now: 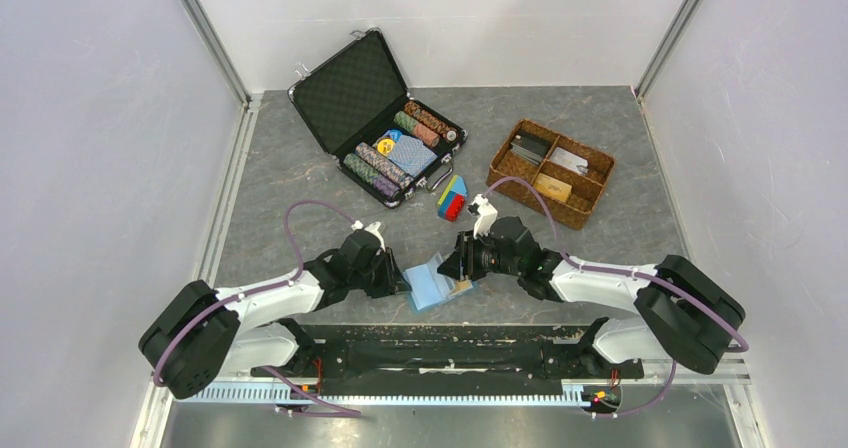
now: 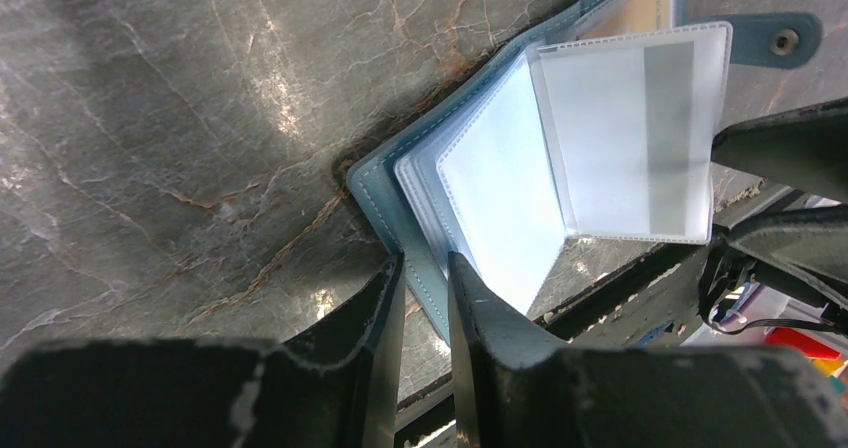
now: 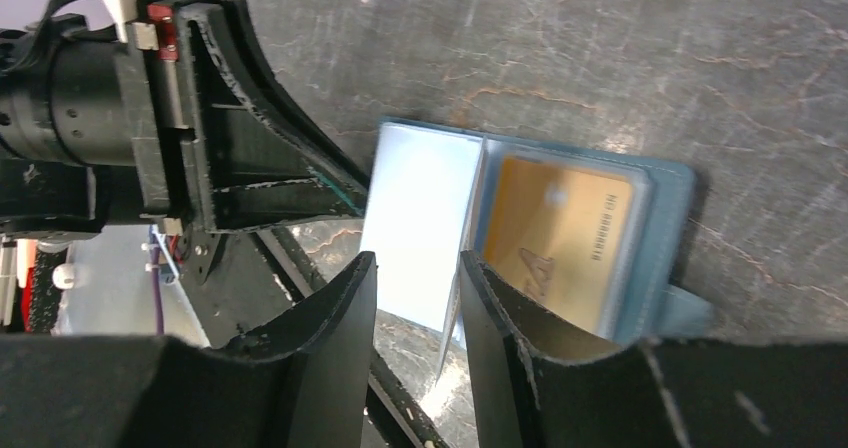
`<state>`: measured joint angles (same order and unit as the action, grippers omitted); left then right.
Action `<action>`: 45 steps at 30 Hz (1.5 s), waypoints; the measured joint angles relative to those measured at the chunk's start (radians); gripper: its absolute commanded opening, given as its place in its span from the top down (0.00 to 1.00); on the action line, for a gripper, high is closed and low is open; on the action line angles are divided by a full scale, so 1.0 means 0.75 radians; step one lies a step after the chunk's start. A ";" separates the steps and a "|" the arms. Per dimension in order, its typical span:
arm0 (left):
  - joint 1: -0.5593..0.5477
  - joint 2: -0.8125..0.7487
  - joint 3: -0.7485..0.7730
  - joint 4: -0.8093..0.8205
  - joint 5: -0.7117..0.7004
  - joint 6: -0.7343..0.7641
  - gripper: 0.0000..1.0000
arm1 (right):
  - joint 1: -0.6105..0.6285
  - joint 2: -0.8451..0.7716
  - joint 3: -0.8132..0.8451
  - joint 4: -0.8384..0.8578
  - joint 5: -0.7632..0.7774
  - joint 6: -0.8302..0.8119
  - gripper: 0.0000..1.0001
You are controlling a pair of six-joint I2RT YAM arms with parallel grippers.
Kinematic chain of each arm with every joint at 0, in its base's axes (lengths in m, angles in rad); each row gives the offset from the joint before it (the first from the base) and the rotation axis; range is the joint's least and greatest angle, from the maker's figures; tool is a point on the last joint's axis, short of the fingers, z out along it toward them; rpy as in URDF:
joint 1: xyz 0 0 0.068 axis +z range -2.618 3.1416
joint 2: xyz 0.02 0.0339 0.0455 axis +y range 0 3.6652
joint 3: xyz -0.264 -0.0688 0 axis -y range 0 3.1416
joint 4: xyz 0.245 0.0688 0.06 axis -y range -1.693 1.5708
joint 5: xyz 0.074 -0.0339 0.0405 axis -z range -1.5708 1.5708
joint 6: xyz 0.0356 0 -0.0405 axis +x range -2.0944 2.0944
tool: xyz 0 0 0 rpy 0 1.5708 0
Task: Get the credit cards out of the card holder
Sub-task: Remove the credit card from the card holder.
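Note:
The light-blue card holder (image 1: 432,286) lies open near the table's front edge, between my two grippers. My left gripper (image 2: 425,278) is slightly open at the edge of its blue cover (image 2: 375,183). An orange-yellow credit card (image 3: 560,238) sits in the inner pocket on the holder's far half (image 3: 665,183); its corner also shows in the left wrist view (image 2: 640,3). Clear plastic sleeves (image 2: 620,138) stand up from the spine. My right gripper (image 3: 415,278) is open, its jaws either side of those sleeves. A grey band shows through one sleeve; I cannot tell whether it is the greyish card.
A brown wicker tray (image 1: 590,200) with a few cards stands at the back right. An open black chip case (image 1: 350,93) with chips and a blue deck is at the back. Coloured toy bricks (image 1: 452,200) lie just behind the grippers. The front rail is close.

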<state>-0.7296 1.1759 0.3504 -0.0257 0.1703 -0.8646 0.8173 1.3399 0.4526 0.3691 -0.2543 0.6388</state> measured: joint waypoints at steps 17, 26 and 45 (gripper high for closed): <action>-0.002 -0.025 0.000 -0.019 0.005 0.000 0.67 | 0.038 0.023 -0.002 0.071 -0.117 0.067 0.61; -0.002 -0.140 0.000 -0.142 -0.048 -0.001 0.65 | 0.064 0.077 -0.002 0.090 -0.143 0.088 0.61; -0.002 -0.030 0.056 0.001 0.094 -0.001 0.86 | 0.013 0.171 0.077 0.003 -0.106 -0.020 0.68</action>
<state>-0.7307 1.1538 0.3923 -0.0250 0.2405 -0.8650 0.8272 1.4685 0.5102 0.3710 -0.3336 0.6235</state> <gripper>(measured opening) 0.152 0.325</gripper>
